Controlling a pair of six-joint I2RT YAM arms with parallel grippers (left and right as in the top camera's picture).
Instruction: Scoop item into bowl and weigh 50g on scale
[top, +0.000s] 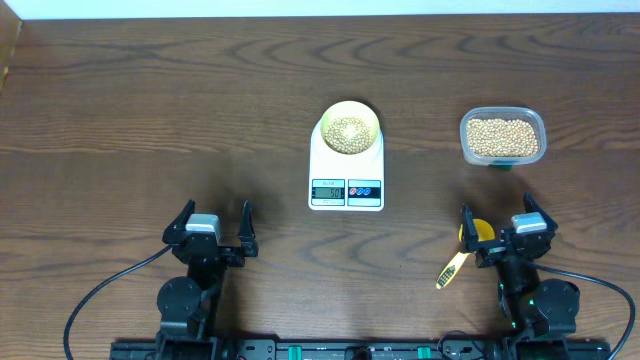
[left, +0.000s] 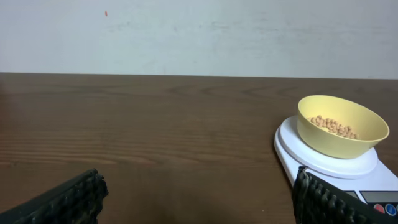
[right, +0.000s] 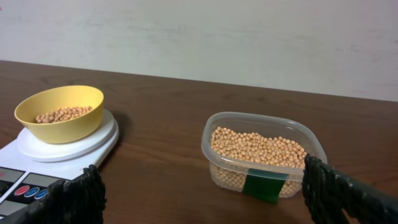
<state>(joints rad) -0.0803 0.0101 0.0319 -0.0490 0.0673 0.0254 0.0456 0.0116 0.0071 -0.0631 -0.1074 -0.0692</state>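
**Inspector A:** What do we record for the beans (top: 348, 130) and where they lie?

**Inspector B:** We find one lot in the bowl (right: 59, 127), which stands centred on the platform of the scale (top: 345, 168). A larger lot fills the clear tub (right: 261, 116), well to the right of the scale. The display is lit, but it is too small for us to read with confidence.

**Inspector A:** How do we expect them to handle?

**Inspector B:** We judge each bean light, hard, smooth and round. Spilled ones would roll across the table (top: 150, 100), and fingers could not usefully pinch them. They call for the yellow scoop (top: 478, 232), taken by its thin handle, which angles toward the near edge. The bowl looks light and rigid. We advise against nudging it, since any press on the platform would upset the reading.

**Inspector A:** And the grippers?

**Inspector B:** The left gripper (top: 215, 222) has its jaws spread wide and holds nothing, well apart from the scale. The right gripper (top: 500, 222) is likewise wide and empty, poised over the scoop's head. We cannot tell whether a finger touches the scoop.

**Inspector A:** What room is there to move?

**Inspector B:** We note broad bare wood to the left of the scale and behind it, and an open lane between scale and tub. The obstacles are the tub's raised rim and the bowl's rim.
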